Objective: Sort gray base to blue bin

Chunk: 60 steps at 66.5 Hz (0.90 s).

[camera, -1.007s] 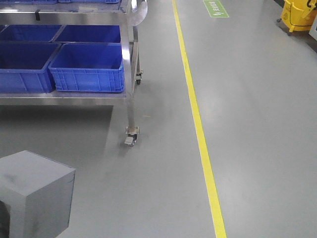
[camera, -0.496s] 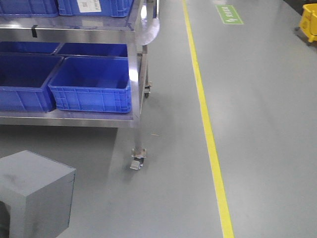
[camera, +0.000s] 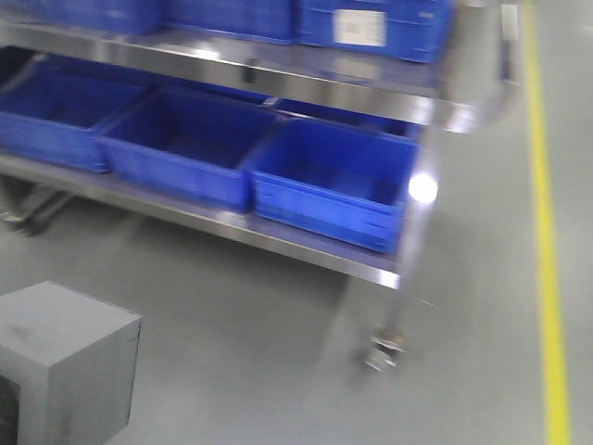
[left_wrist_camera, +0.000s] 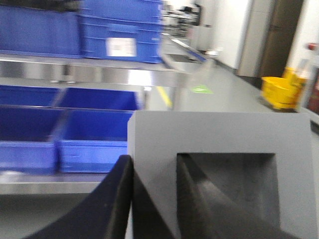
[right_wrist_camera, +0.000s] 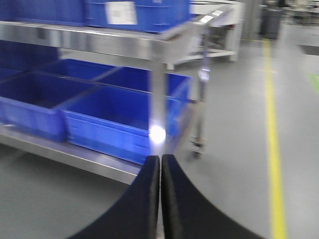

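gray base (camera: 65,357): matte | blue bin (camera: 324,209): smooth plstc | rack (camera: 306,248): shiny mtl

gray base (camera: 65,362): cube, upright | blue bin (camera: 320,211): lower shelf, seemingly empty

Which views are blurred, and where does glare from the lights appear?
Exterior front view: motion blur smears everything but the gray base, the labelled crate has an unreadable sheet, and a glare spot sits on the steel cart post. Left wrist view: the gray base is sharper than the shelves behind. Right wrist view: mild blur, a similar glare spot on the post.
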Motion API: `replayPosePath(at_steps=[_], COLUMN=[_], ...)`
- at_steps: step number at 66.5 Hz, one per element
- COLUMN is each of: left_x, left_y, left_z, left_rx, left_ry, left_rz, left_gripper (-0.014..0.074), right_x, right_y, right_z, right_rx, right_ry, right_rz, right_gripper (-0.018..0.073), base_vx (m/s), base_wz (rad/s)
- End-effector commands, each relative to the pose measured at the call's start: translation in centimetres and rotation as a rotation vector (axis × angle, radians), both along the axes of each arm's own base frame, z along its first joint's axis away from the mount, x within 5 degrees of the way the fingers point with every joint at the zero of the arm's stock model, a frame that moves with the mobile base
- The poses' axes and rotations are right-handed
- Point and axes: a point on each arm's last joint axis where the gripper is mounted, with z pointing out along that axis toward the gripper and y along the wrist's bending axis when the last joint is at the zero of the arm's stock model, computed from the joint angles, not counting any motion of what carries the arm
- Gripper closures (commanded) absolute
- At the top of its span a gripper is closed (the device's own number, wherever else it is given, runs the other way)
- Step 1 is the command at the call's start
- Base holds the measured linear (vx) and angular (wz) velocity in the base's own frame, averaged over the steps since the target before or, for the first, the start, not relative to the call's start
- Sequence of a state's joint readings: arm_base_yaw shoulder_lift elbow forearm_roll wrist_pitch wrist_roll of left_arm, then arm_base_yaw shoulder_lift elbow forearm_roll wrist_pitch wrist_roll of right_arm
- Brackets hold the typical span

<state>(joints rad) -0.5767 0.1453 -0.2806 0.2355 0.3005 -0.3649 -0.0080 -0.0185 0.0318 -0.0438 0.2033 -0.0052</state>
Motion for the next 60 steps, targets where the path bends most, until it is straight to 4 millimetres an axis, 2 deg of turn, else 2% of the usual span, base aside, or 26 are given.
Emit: replayPosePath(at_steps=[1,28,60], left_x=[-0.26,-0.26,-0.26], left_y=[-0.14,-0.14,-0.14], left_z=[1.93,1.93,1.93], left_rx=[-0.073,-0.073,-0.073], left_ry=[-0.11,-0.11,-0.11], left_rz=[-0.03,-0.03,-0.03], left_gripper=[0.0603,0.0603,0.0603], right_x=[0.03,0.03,0.03], right_y=[0.03,0.03,0.03], right_z=[0.56,0.56,0.56], right_rx=[-0.016,-0.016,-0.016], right_ry=[-0.079,-0.079,-0.079], right_rz=[0.006,0.006,0.006], right_gripper=[0.0564,0.0564,0.0564], base_vx=[0.3,0.28,0.25], base_wz=[1.09,1.04,0.71])
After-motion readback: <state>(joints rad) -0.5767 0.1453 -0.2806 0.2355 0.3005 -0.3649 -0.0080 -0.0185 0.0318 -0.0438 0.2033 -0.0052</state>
